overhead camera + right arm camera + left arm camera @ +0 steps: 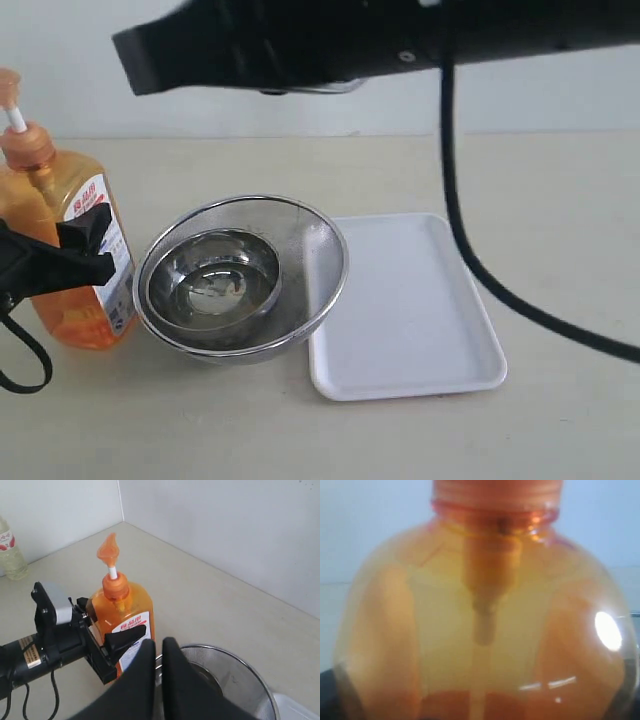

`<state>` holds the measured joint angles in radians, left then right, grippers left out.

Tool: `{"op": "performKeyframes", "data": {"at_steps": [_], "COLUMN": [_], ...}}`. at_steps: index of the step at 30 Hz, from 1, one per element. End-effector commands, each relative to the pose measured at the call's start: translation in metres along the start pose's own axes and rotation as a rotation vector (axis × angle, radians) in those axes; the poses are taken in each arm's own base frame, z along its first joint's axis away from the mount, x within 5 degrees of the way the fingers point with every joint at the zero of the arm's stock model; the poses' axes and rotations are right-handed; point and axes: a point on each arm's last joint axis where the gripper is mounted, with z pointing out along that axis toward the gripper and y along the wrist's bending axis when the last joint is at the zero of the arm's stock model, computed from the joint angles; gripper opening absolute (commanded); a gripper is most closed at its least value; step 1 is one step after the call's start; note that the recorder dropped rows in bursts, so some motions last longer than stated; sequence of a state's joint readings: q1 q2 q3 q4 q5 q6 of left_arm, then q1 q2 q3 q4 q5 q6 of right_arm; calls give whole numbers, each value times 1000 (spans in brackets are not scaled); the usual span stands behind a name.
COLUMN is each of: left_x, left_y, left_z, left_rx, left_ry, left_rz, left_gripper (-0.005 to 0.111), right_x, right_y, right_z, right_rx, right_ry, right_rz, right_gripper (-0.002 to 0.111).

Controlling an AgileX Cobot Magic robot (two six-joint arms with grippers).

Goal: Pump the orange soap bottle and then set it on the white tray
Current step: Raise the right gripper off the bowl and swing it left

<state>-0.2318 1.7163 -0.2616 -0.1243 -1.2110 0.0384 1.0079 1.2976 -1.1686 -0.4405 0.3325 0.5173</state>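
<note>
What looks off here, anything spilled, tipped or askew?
Nothing is spilled or damaged. The orange soap bottle stands upright. One oddity: the mesh strainer, with a steel bowl nested inside, overlaps the left edge of the white tray in the exterior view, crowding the placing spot.

The white tray (420,320) lies bare and is open from above; on its right, only a black cable (460,230) crosses the desk (560,190). Its left rim is crowded by the mesh bowl (322,262) with a steel bowl (215,275) nested inside, apparently overlapping that rim. Both bowls stand between the tray and the orange soap bottle (75,300), which the left gripper (88,248) clamps. The strip along the desk's back edge is bare, though the right arm (300,40) spans above it.
</note>
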Motion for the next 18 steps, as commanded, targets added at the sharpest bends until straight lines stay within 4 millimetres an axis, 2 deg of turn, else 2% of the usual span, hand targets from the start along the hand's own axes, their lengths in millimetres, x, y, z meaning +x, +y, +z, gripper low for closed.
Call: {"op": "performKeyframes", "data": {"at_steps": [1,18], "left_x": [1,1], "left_y": [0,-1], "left_z": [0,0], "left_rx": [1,10], "left_ry": [14,13], "left_rz": [66,77], "left_gripper": [5,5], "right_x": [-12,-41], "right_y": [1,15], "right_z": [14,81], "right_rx": [12,6], "right_ry": [-6,89], "right_rz": [-3,-2], "right_gripper": [0,0]}}
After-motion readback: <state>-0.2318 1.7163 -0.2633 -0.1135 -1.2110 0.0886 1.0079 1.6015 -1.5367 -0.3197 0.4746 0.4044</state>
